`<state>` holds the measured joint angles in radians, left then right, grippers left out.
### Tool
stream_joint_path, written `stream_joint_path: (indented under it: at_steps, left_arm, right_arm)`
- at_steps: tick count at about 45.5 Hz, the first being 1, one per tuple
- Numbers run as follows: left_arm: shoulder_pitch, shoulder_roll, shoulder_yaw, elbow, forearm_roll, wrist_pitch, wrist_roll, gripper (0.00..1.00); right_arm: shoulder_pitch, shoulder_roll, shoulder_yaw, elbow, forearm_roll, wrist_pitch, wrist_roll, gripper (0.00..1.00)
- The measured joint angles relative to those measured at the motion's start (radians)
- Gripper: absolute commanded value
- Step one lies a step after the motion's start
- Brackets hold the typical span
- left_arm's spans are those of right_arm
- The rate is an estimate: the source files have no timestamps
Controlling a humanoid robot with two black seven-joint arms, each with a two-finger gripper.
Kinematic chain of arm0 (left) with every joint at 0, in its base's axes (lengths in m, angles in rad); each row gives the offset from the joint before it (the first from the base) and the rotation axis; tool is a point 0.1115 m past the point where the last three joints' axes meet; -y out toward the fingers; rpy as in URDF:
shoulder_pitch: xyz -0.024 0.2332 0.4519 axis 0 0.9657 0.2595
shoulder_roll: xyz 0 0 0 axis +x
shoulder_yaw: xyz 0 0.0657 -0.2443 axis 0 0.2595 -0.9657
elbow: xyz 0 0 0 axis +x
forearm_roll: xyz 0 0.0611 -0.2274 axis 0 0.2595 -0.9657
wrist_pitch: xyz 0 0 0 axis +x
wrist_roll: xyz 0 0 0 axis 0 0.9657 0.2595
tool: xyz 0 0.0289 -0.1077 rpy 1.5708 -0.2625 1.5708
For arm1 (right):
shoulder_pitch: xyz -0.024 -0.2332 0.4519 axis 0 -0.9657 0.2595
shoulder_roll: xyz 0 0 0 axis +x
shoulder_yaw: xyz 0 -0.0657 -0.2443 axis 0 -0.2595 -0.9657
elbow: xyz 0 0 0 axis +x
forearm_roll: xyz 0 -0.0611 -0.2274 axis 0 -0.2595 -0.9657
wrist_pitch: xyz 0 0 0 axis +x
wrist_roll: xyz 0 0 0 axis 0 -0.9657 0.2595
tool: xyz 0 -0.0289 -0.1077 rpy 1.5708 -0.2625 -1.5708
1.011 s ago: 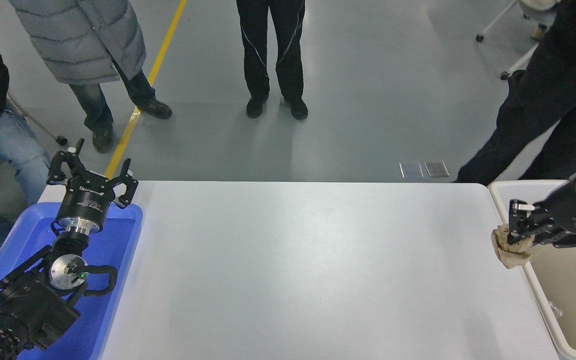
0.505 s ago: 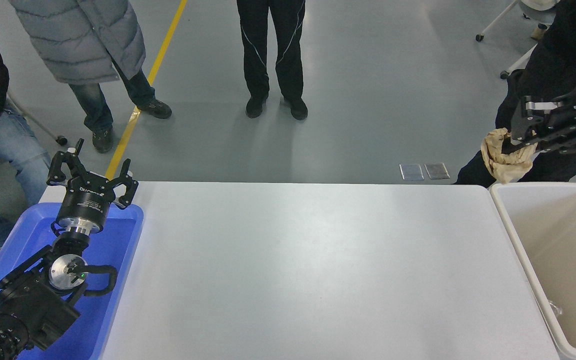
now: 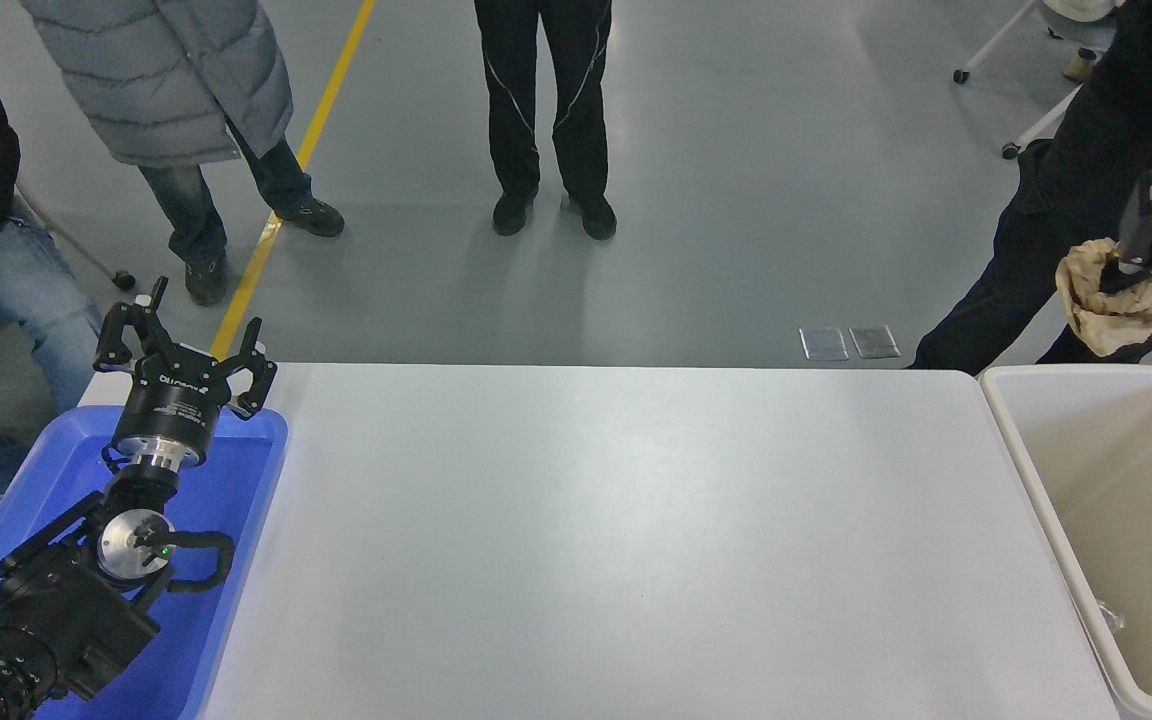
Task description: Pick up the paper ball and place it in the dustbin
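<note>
Left arm: parked over the blue tray [image 3: 236,480] at the surface's left edge; the left end effector [image 3: 184,352] hangs with its fingers spread wide and nothing between them.

Surface: the white surface [image 3: 596,540] is smooth and evenly lit, with a soft glare across the middle.

Room: grey floor beyond the far edge, a yellow line [image 3: 281,190] running across it; people stand along the far side, seen as legs and coats, and one sits at the far left.

Paper ball: the paper ball [image 3: 1101,300] is in the air above the surface's far right corner, over the far rim of the dustbin.

Right end effector: the right end effector [image 3: 1141,270] is closed on the ball's upper right part, the rest of the wad bulging out to the left and below.

Handling: crumpled paper, so likely very light, soft and springy; it should give under the fingers without harm. A grip through the thick middle looks safest, since a loose flap could slip.

Dustbin: the dustbin [image 3: 1026,470] stands at the right edge, deep and beige.
</note>
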<state>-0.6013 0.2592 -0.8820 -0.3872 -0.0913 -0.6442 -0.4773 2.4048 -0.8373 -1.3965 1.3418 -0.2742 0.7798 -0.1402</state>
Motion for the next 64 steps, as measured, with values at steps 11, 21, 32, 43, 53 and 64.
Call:
stream_joint_path:
  at_steps: [11, 21, 32, 43, 53, 64]
  left_arm:
    - [0.000, 0.000, 0.000, 0.000, 0.000, 0.000, 0.000, 0.98]
    - [0.000, 0.000, 0.000, 0.000, 0.000, 0.000, -0.001, 0.98]
    - [0.000, 0.000, 0.000, 0.000, 0.000, 0.000, -0.001, 0.98]
    - [0.000, 0.000, 0.000, 0.000, 0.000, 0.000, -0.001, 0.98]
    - [0.000, 0.000, -0.001, 0.000, 0.000, 0.000, -0.001, 0.98]
    - [0.000, 0.000, -0.001, 0.000, 0.000, 0.000, -0.001, 0.98]
  right_arm:
    - [-0.289, -0.053, -0.005, -0.127, 0.016, -0.191, 0.000, 0.00]
    - [-0.656, -0.077, 0.148, -0.299, 0.072, -0.404, 0.001, 0.00]
    - [-1.040, -0.046, 0.397, -0.521, 0.096, -0.542, 0.000, 0.00]
    - [-1.273, 0.053, 0.540, -0.691, 0.110, -0.675, -0.004, 0.00]
    - [-1.448, 0.182, 0.634, -0.885, 0.122, -0.753, -0.006, 0.00]
    - [-1.601, 0.310, 0.752, -1.099, 0.126, -0.786, -0.006, 0.00]
